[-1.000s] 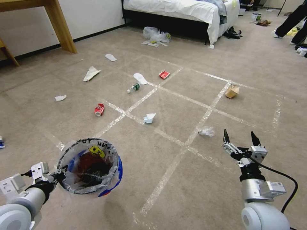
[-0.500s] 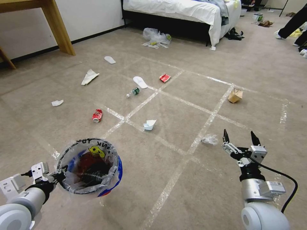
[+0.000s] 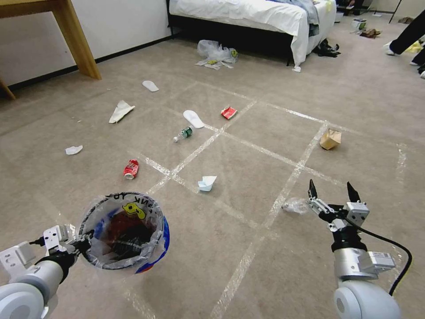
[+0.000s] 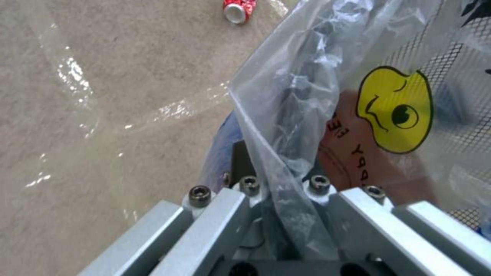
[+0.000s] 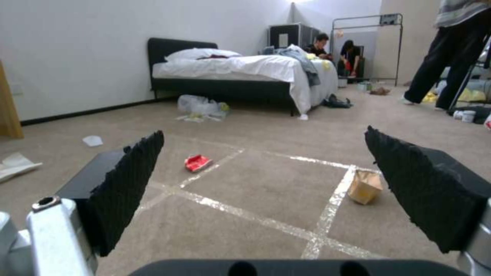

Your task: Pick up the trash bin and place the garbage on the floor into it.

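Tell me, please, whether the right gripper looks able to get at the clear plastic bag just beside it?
Probably yes: the right gripper is open and empty, and the clear plastic bag lies alone on bare carpet beside it, nothing between.

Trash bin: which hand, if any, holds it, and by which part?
The left hand grips the trash bin by its bag-lined rim; the right hand is open and empty.

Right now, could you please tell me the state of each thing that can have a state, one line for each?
trash bin: held off the floor, upright, lined with a bag
left gripper: shut on the bin's rim
right gripper: open, empty, above the carpet
red can: crushed, lying on its side
small bottle: lying on its side
brown paper bag: crumpled, on the carpet
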### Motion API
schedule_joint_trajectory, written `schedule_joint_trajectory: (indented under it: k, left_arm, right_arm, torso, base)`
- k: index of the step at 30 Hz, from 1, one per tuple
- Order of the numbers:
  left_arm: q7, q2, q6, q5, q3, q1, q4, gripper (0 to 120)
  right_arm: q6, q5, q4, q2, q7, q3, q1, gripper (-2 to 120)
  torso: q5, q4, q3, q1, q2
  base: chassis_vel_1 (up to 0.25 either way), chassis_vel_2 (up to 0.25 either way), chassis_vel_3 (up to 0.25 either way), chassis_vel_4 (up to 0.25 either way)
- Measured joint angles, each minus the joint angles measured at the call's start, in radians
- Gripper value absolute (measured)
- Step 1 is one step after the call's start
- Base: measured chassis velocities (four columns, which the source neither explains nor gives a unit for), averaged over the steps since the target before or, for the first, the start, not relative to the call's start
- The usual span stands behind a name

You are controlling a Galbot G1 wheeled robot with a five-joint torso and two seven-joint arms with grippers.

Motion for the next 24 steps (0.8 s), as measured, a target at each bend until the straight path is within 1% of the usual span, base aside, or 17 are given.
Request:
schedule_joint_trajectory:
  k: [14,18,24]
  left_arm:
    - [0.003,-0.002,0.000,0.006,0.000,-0.007,0.013,1]
    - [0.010,-0.002,0.000,0.018,0.001,-0.012,0.022,1]
    - [0.022,-0.003,0.000,0.042,0.009,-0.017,0.029,1]
  right_arm:
    - [0.001,-0.001,-0.016,0.000,0.000,-0.008,0.014,100]
    - [0.003,-0.004,-0.016,-0.001,-0.002,-0.008,0.019,100]
    - [0.003,-0.003,-0.012,-0.001,-0.004,-0.007,0.024,100]
  torso:
    - [0.0000,0.0000,0.000,0.000,0.000]
    - [0.0000,0.0000,0.000,0.000,0.000]
    - [0.0000,0.0000,0.000,0.000,0.000]
  base:
    - [-0.110,0.105,0.105,-0.109]
    - [-0.041,0.066,0.054,-0.056]
    - [0.000,0.000,0.000,0.000]
